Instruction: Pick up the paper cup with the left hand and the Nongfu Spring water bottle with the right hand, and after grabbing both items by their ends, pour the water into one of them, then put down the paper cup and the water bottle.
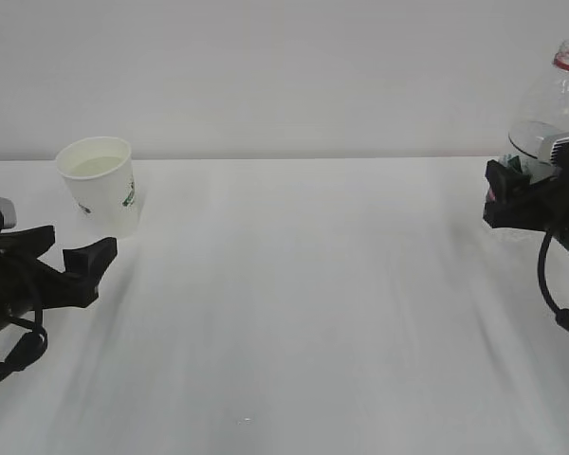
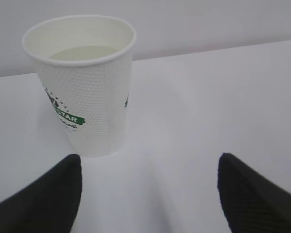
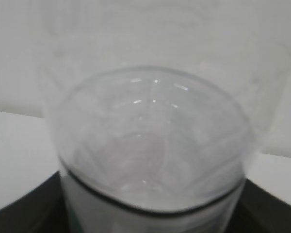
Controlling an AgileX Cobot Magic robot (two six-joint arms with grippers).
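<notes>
Paper cup (image 1: 100, 182) stands on the white table (image 1: 303, 303) at the far left, upright; it is a white tapered cup with a dimpled wall, a green logo and green lettering. In the left wrist view the paper cup (image 2: 84, 82) holds water (image 2: 85, 52), a pale yellowish pool that lies well below the rim against the cream inside wall.

Nongfu Spring water bottle (image 1: 553, 109) is at the far right edge of the exterior view, upright, clear and uncapped, with a red neck ring at the top. In the right wrist view the bottle (image 3: 153, 145) fills the frame, blurred; a water line shows inside its clear wall.

Left hand (image 1: 66, 263), low at the left edge, has its jaws wide apart and holds nothing; they point toward the cup and stop just short of it, not touching. In the left wrist view the two black fingertips (image 2: 48, 194) show at the bottom corners with bare table between them, the cup standing just beyond.

Right hand (image 1: 522, 194) has its jaws clamped on the lower body of the bottle, black jaw surfaces showing on either side of it in the right wrist view. Whether the bottle's base touches the table cannot be told.
</notes>
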